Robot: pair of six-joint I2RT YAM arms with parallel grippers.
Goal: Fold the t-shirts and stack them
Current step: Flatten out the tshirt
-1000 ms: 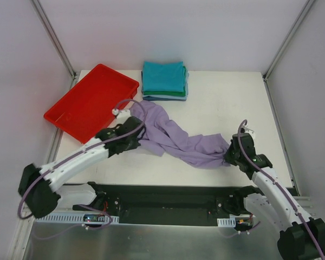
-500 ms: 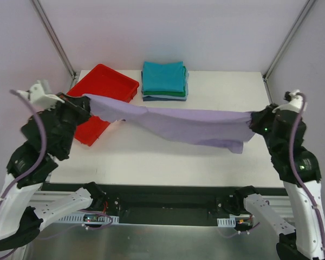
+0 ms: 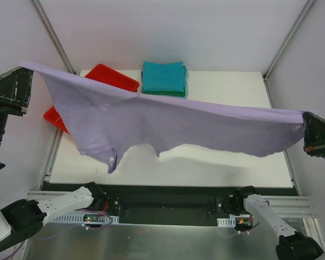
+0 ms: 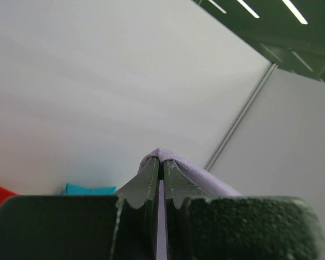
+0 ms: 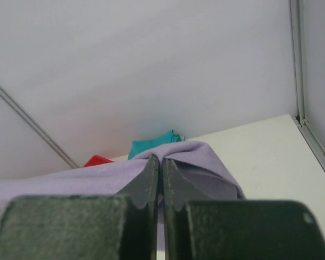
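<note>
Holding the lavender shirt [image 3: 168, 122] stretched wide in mid-air btwn both arms, above the table [image 3: 227, 86]. Our left gripper [image 4: 162, 162] is pinched tight on one corner, and the right gripper [image 5: 161, 161] is clamped on the opposite edge. One sleeve hangs low at left. At the back, the folded tees [image 3: 163, 78] sit stacked just beside the red tray [image 3: 111, 77].

2 white arms [image 3: 59, 201], blk grippers [image 4: 162, 167]

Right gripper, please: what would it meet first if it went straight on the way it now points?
The lavender shirt that the right gripper pinches. Past that fold, probably the folded stack, teal on top, though depth is unclear.
</note>
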